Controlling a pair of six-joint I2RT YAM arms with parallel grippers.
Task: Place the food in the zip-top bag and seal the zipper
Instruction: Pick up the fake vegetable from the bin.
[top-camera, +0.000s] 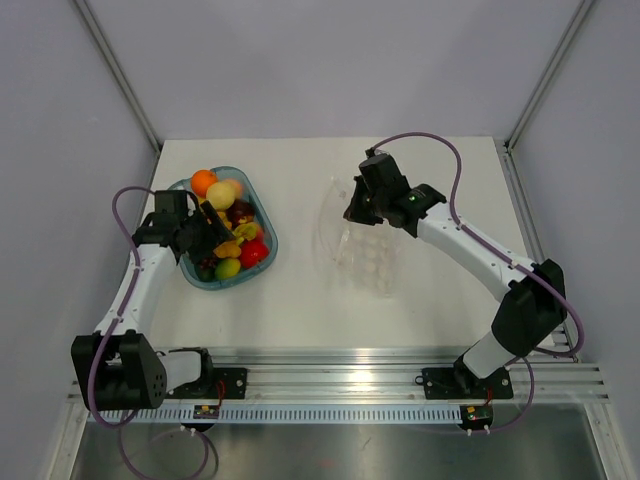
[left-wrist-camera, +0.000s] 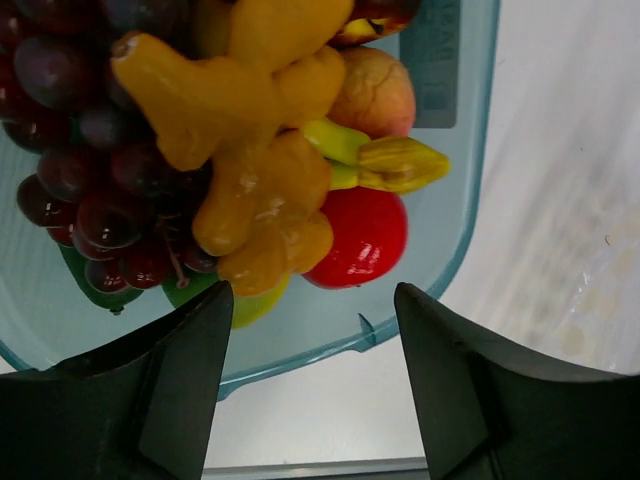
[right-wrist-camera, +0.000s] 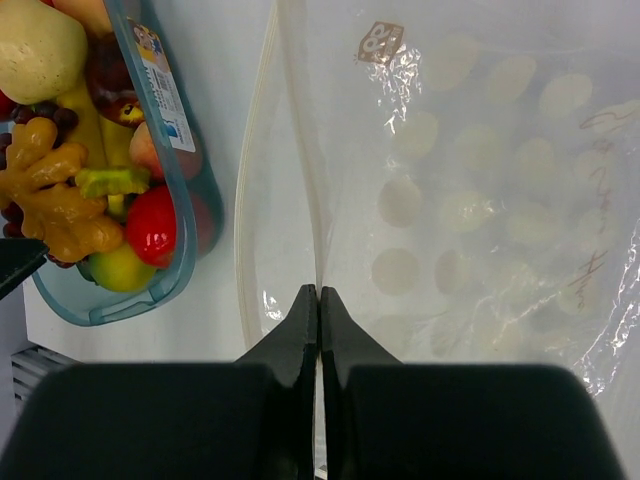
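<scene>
1. Hanging over the blue-green bowl (top-camera: 266, 228), the left tool (top-camera: 212, 238) has its two dark fingers (left-wrist-camera: 160, 390) spread wide apart. In the left wrist view they frame the bowl's rim (left-wrist-camera: 470, 200) from either side.
2. All the food (top-camera: 230, 220) lies heaped in that bowl, which stands on the white tabletop (top-camera: 420, 320) close to its left edge, about midway between the near and far edges.
3. At the far end of the heap are an orange (top-camera: 203, 181) and a pale yellow fruit (top-camera: 221, 194).
4. Just ahead of the left tool (left-wrist-camera: 312, 300) sit:
   - purple grapes (left-wrist-camera: 80, 150)
   - a knobbly orange-yellow piece (left-wrist-camera: 250, 150) lying across the grapes
   - a yellow-green pepper (left-wrist-camera: 385, 160)
   - a red tomato (left-wrist-camera: 358, 235) touching the knobbly piece
5. The zip-top bag (top-camera: 365, 250) rests on the tabletop near its middle, towards the right edge and well apart from the bowl, with its mouth edge held up. Its mouth is turned to the left edge.
6. The right tool (top-camera: 352, 212) is pinched tight on the bag's mouth edge. In the right wrist view its fingertips (right-wrist-camera: 318, 295) meet on the plastic with no gap.
7. The zipper (right-wrist-camera: 302, 180) runs as a faint pale strip away from that pinch. Beside it, the lower lip of the bag (right-wrist-camera: 480, 200) bows out towards the bowl (right-wrist-camera: 205, 200), so the mouth stands unsealed.
</scene>
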